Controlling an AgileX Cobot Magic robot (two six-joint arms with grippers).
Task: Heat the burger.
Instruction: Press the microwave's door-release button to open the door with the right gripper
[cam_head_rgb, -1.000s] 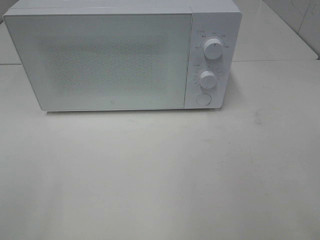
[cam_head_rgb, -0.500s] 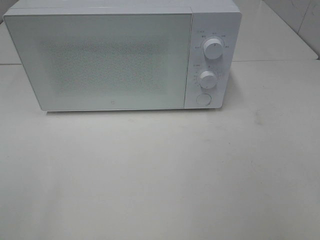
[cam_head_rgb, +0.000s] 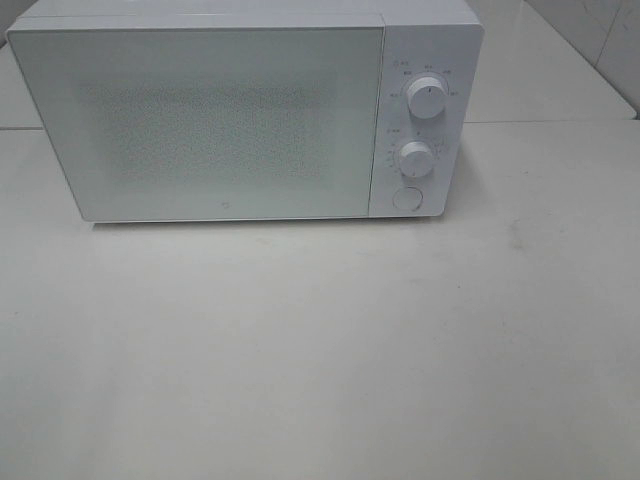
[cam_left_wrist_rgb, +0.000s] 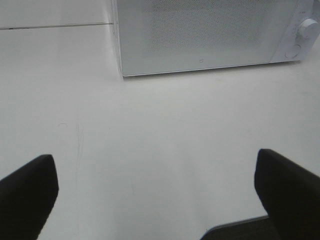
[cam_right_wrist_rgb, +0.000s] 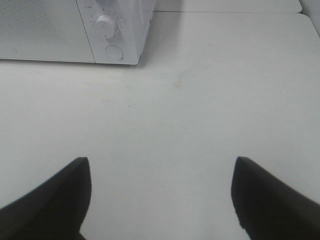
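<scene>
While I watched the feeds, the white microwave sat at the back of the tabletop w/ its door shut flush. The dotted window looked opaque from the high cam, so I couldn't see inside. No view showed the burger, so I couldn't tell where it was. The ctrl panel on the microwave's right side had an upper knob, a lower knob & a round button below them. The left end effector hung over bare tabletop in front of the microwave's left corner, dark fingers spread wide, nothing btwn them. The right end effector was likewise spread apart & empty, over the tabletop on the panel side, well apart from the microwave.
</scene>
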